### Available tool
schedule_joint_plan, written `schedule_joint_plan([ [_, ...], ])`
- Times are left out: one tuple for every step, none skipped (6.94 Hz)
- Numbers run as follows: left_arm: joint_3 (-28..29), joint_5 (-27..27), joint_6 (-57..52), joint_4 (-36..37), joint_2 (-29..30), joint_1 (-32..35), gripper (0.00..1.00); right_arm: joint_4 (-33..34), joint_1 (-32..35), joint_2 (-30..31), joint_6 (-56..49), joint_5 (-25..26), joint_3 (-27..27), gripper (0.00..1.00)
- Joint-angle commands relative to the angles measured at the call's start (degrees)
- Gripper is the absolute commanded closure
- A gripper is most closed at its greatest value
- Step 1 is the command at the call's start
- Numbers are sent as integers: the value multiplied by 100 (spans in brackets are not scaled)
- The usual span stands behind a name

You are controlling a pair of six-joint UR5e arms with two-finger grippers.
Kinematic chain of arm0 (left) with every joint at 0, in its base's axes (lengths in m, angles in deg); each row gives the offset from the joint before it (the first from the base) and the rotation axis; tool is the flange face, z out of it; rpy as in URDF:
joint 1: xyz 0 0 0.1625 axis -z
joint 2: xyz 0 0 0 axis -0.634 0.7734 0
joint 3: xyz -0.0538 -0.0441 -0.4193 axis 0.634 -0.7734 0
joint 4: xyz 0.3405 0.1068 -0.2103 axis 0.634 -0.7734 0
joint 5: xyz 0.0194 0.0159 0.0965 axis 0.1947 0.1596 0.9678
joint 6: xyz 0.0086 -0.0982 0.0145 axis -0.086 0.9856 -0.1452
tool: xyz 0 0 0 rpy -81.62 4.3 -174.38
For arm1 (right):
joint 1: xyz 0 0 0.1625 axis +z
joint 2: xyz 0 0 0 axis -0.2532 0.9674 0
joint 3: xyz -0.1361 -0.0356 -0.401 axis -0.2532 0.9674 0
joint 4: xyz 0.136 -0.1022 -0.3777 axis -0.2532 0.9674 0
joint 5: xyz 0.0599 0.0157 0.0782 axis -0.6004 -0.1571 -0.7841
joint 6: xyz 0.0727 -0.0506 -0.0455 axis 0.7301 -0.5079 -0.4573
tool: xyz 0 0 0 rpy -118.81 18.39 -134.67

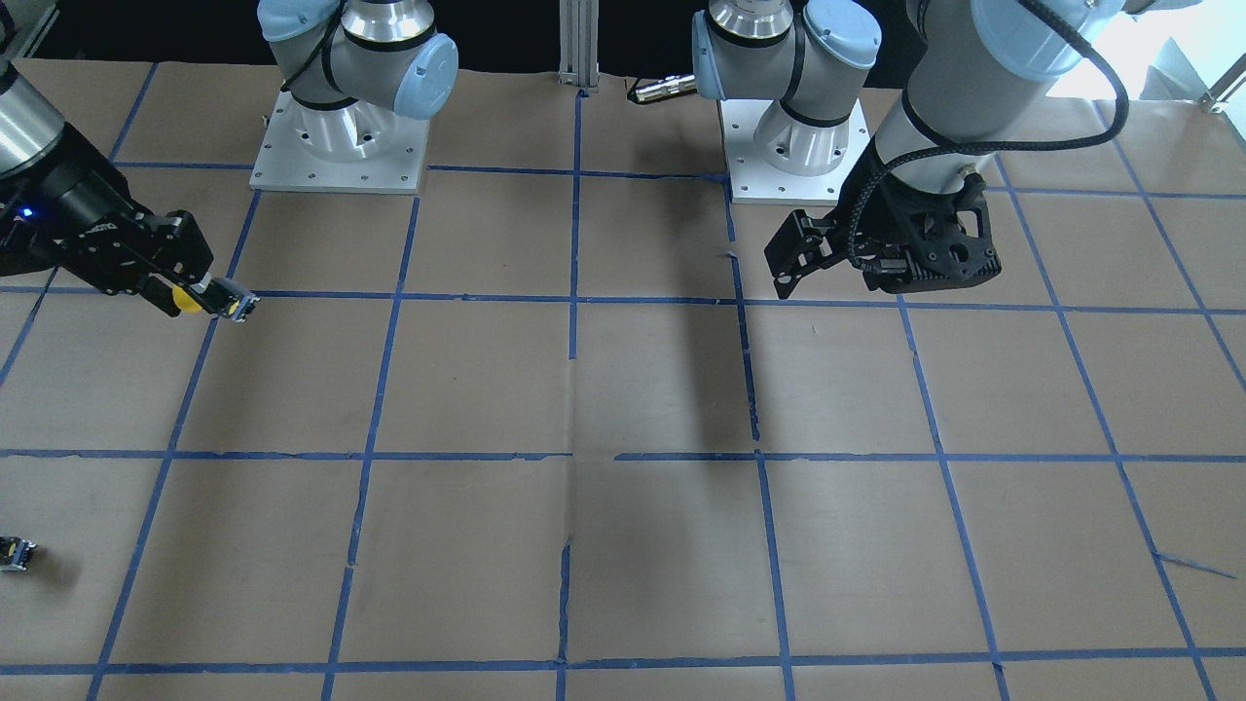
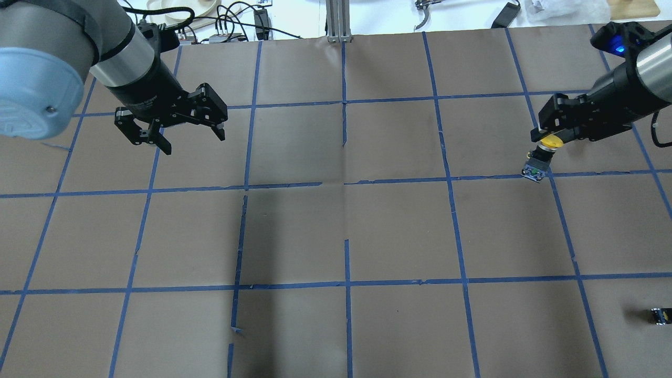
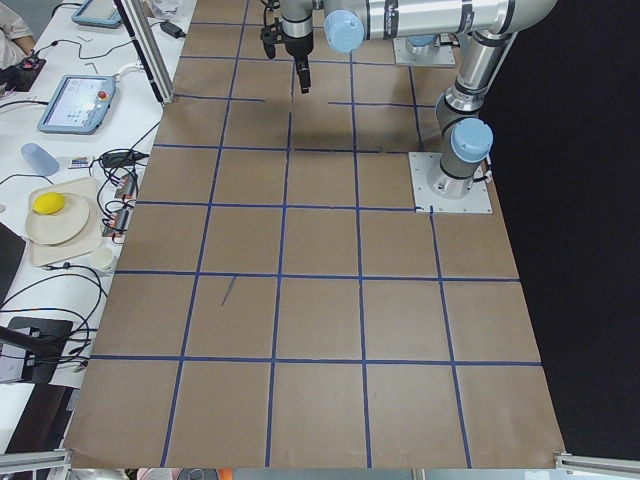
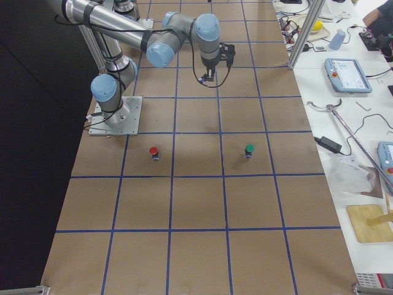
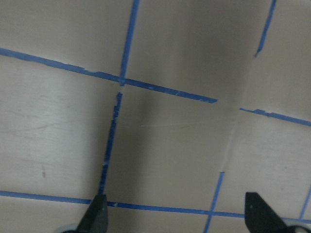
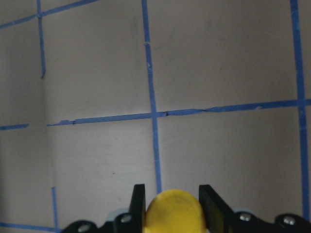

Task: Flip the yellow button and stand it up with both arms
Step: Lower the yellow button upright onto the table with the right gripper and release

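Note:
The yellow button [image 2: 549,140] is held by its yellow cap in my right gripper [image 2: 546,137]. Its black and grey body [image 2: 534,168] sticks out past the fingertips. In the front view the cap [image 1: 185,299] shows at the far left, between the right gripper's fingers [image 1: 195,292]. The right wrist view shows the cap [image 6: 174,213] clamped between both fingers [image 6: 139,201]. My left gripper [image 2: 194,139] is open and empty, far across the table from the button. It also shows in the front view [image 1: 793,261] and in the left wrist view [image 5: 177,216].
Brown paper with a blue tape grid [image 2: 346,184] covers the table. The green button's dark body shows at the left edge of the front view [image 1: 15,553]. A red button [image 4: 153,151] and a green button [image 4: 249,149] stand on the paper in the exterior right view.

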Motion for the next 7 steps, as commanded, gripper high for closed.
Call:
schedule_joint_plan([
  [508, 728, -545, -549, -54, 109, 0, 1398, -872, -4, -2249, 152, -883, 86],
  [518, 696, -931, -665, -159, 66, 0, 1690, -1277, -12, -2999, 135, -1078, 86],
  [449, 661, -821, -692, -212, 74, 0, 1832, -1499, -239, -3546, 100, -1115, 86],
  [405, 644, -472, -640, -170, 109, 0, 2120, -1814, -615, -3995, 30, -1115, 86],
  [474, 287, -434, -605, -169, 92, 0, 2515, -2139, -976, -4443, -162, -1124, 86],
  [483, 274, -512, -595, -213, 4, 0, 2554, -2421, -1197, -4639, -478, -1124, 86],
  [483, 283, -521, -604, -239, -5, 0, 2554, -2589, -1303, -4824, -550, -1124, 85],
])
